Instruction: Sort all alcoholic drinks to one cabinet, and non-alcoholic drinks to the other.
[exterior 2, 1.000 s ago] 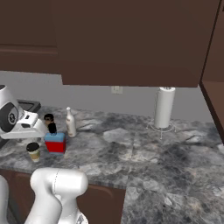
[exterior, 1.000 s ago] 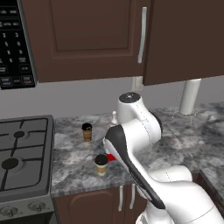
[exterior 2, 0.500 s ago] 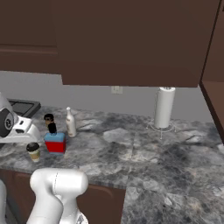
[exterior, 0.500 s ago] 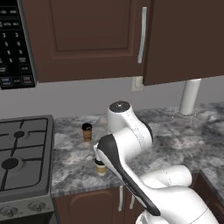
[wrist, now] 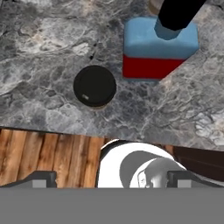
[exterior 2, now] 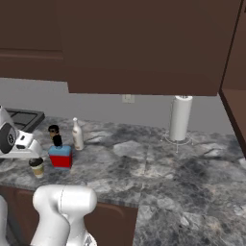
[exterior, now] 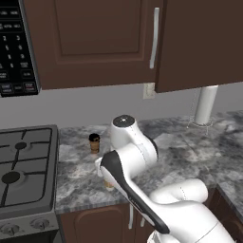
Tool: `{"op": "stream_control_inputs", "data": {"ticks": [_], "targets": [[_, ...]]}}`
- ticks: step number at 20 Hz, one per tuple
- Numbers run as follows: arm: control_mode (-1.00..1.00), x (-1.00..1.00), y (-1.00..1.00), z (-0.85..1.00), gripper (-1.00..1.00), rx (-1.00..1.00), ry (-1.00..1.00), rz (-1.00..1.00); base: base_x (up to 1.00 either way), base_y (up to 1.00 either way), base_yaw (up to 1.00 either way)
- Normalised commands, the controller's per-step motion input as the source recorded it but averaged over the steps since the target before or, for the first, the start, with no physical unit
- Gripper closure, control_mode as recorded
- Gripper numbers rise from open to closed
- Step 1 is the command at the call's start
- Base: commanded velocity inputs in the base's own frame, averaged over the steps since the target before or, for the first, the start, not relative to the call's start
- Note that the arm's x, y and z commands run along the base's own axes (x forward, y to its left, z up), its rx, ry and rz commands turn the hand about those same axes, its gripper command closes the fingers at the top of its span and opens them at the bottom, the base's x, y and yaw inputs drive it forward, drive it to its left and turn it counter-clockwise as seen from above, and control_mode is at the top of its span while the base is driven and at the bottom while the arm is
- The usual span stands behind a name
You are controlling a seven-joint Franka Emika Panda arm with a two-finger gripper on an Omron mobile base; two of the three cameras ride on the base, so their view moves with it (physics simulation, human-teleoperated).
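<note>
The gripper hung above the counter's near edge with its fingers spread wide and nothing between them. The near coffee cup stood upright on the granite counter just ahead of the fingertips, slightly left of center, lid facing the camera. The square blue bottle stood just beyond, to its right.

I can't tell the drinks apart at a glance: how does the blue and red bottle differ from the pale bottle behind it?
The blue and red bottle is squat and square; the pale bottle is slim and tapers to its neck. The first has a black cap, the second a white one. The blue one stands nearer the counter's front edge. Both stand upright on the grey stone counter.
</note>
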Motion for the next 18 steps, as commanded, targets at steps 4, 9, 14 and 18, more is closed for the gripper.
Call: {"op": "stream_control_inputs", "data": {"ticks": [4, 9, 14, 18], "targets": [[-1.00, 0.28, 0.01, -0.16, -1.00, 0.03, 0.00, 0.00, 0.00, 0.00, 0.00], [-1.00, 0.23, 0.06, -0.25, -1.00, 0.02, 0.00, 0.00, 0.00, 0.00, 0.00], [-1.00, 0.18, 0.19, -0.27, -1.00, 0.03, 0.00, 0.00, 0.00, 0.00, 0.00], [-1.00, 0.19, 0.17, -0.13, -1.00, 0.06, 0.00, 0.00, 0.00, 0.00, 0.00]]}}
